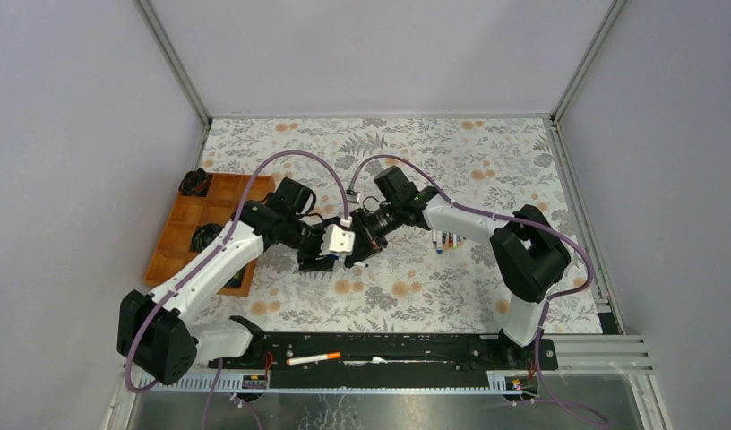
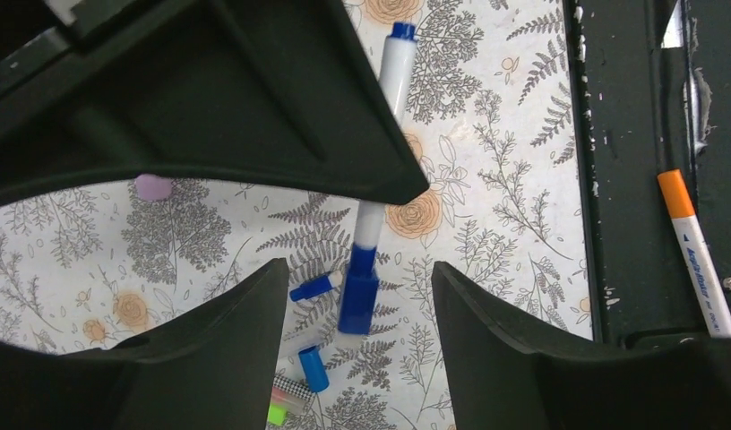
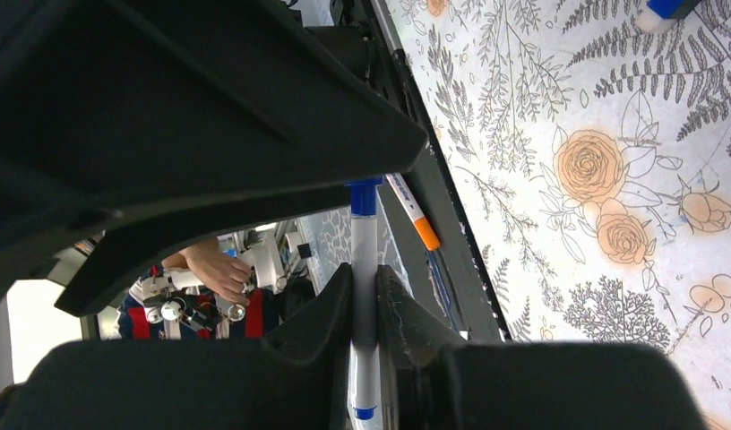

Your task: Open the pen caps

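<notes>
Clamping a white blue-ended pen between its fingers, the right gripper has the jaws drawn in tight on the barrel, roughly mid-length, with a blue collar showing above the grip. The left gripper faces it over the middle of the floral table cover, jaws spread wide and holding nothing. Its fingers stand either side of the pen's lower end, apart from it. That end carries a blue cap, in line with the barrel below a narrower blue section; cannot tell whether the cap is seated or partly pulled off. Loose on the cover under the left gripper are a second blue cap just left of the pen end, a third blue cap nearer the frame bottom, and a pale lilac cap off to the left, half hidden by the dark gripper body above it. A green piece sits at the bottom edge, cut off, and cannot be identified. An orange-ended pen lies on the black base rail at the near table edge. In the top view a bundle of pens lies on the cover just beside the right forearm, right of both grippers. A wooden compartment tray sits at the left edge with dark items inside, too small to identify.
</notes>
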### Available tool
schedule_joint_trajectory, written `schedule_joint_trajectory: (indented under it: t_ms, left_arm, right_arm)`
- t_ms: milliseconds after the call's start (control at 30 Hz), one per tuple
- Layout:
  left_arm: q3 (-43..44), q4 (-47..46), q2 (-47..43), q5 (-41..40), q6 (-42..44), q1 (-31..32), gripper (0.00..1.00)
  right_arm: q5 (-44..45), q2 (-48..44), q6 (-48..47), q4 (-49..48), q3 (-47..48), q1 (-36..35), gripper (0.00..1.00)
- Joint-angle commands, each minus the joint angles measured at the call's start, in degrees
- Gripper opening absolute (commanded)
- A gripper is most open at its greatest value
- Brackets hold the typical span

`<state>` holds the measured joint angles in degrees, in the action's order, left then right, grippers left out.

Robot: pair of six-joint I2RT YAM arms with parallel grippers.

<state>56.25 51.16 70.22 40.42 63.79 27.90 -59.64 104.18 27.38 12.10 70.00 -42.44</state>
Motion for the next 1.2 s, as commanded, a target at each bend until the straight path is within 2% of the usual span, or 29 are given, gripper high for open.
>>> schedule_joint_trajectory:
  t_ms: [0, 133, 267, 367, 433, 467, 633, 733, 867, 1067, 1167]
  left_arm:
    - [-0.8, 0.0, 0.7, 0.8, 1.2, 1.3, 0.64]
    - [-0.9, 0.4, 1.5, -0.5, 1.6, 2.0, 0.54]
    - [-1.1, 0.4, 1.8, -2.5, 2.2, 2.3, 0.39]
    - [-1.3, 0.5, 1.7, -3.7, 2.7, 2.4, 0.21]
    - [-1.2, 1.9, 1.5, -4.3, 4.5, 2.5, 0.02]
    - [-0.9, 2.4, 1.3, -4.7, 4.9, 2.6, 0.00]
    - [0.6, 6.8, 1.6, -7.4, 8.4, 2.6, 0.00]
    - [0.4, 8.3, 1.1, -11.7, 10.5, 2.5, 0.00]
    - [-0.1, 10.7, 0.5, -18.6, 14.1, 1.5, 0.00]
    - [3.8, 15.9, 1.8, -20.6, 22.0, -7.7, 0.00]
    - [6.4, 17.6, 2.6, -18.4, 22.2, -9.2, 0.00]
  right_arm:
    - [-2.4, 0.9, 2.3, -2.2, 3.1, -0.3, 0.00]
    - [-2.8, 1.3, 2.8, -2.9, 3.4, -0.3, 0.00]
    - [-2.8, 1.3, 2.7, -2.9, 2.9, -0.3, 0.00]
    - [-2.8, 1.1, 2.0, -2.2, 2.5, -0.3, 0.00]
    - [-2.8, 0.9, 1.4, -1.6, 2.0, -0.3, 0.00]
    - [-2.8, 0.7, 1.0, -1.2, 1.6, -0.3, 0.00]
    - [-3.8, -0.2, -0.8, 0.3, -1.7, -0.2, 0.00]
    - [-4.7, -2.4, 3.0, -5.8, -6.8, 0.1, 0.00]
    - [-4.5, -5.9, 1.5, -4.4, -11.2, 0.0, 0.00]
    - [-3.2, -15.6, 1.5, -2.4, -18.3, 0.1, 0.00]
    - [-2.6, -17.9, 1.3, -1.4, -20.2, 0.1, 0.00]
